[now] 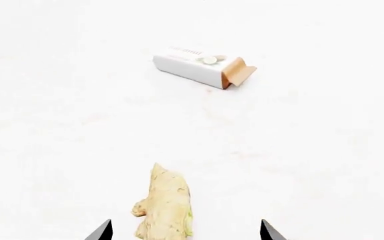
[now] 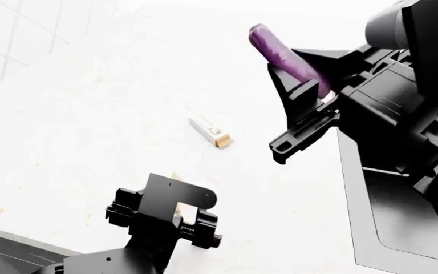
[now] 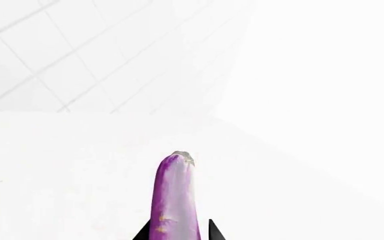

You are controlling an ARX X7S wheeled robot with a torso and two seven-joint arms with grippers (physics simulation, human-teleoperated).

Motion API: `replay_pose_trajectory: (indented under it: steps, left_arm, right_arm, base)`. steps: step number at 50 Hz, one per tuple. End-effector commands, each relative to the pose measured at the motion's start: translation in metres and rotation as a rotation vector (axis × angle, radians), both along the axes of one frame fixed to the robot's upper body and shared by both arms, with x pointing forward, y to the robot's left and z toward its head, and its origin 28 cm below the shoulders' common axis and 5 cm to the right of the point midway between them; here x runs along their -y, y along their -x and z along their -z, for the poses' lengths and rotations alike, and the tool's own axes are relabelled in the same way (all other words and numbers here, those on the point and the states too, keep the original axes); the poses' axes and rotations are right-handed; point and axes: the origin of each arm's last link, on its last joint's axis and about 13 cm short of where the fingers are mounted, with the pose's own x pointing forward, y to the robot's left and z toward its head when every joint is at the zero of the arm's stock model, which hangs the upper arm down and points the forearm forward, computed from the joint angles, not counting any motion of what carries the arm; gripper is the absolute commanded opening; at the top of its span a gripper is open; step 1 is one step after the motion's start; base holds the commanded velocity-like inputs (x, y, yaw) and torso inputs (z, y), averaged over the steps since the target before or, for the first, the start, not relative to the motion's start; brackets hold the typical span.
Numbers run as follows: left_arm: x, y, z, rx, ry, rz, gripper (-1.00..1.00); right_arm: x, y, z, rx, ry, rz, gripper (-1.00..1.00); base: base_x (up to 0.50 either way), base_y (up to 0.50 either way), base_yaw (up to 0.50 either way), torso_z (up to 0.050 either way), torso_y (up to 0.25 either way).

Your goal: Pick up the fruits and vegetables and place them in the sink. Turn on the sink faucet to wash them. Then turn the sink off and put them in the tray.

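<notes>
The right gripper is clamped on the eggplant, held raised above the white desk. The left gripper hangs spread wide around the ginger on the desk, with the snack packet well beyond.

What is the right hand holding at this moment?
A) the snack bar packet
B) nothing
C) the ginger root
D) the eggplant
D: the right hand is shut on the purple eggplant, held up off the counter, while the ginger root lies on the counter between the left hand's open fingers.
</notes>
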Motion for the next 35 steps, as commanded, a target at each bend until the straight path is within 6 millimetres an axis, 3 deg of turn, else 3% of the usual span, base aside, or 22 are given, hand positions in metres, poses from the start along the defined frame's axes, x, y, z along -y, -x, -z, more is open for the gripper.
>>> replay_pose_trajectory:
  steps: [1,5,6,24,35]
  left_arm:
    - [-0.003,-0.011,0.02,-0.057,-0.047,-0.04,1.0]
    - [-0.004,-0.014,0.023,-0.063,-0.041,-0.05,1.0]
    - [-0.004,-0.014,0.024,-0.061,-0.041,-0.051,-1.0]
    - [-0.012,-0.007,-0.012,0.145,0.041,0.02,-1.0]
    - [-0.026,-0.009,-0.062,0.333,0.126,0.044,-1.0]
  right_arm:
    - [0.0,0.002,-0.004,0.02,-0.002,0.006,-1.0]
    - [0.0,0.002,-0.003,0.02,-0.001,0.006,-1.0]
    - [0.0,0.002,-0.004,0.02,0.0,0.006,-1.0]
    - [0.005,0.009,0.001,0.027,0.001,0.021,-1.0]
    - [0.013,0.023,0.016,0.045,-0.035,0.052,-1.0]
  base:
    - [0.0,0.0,0.0,0.0,0.0]
    - [0.0,0.0,0.0,0.0,0.0]
    - [0.0,0.0,0.0,0.0,0.0]
    - [0.0,0.0,0.0,0.0,0.0]
    - [0.0,0.0,0.0,0.0,0.0]
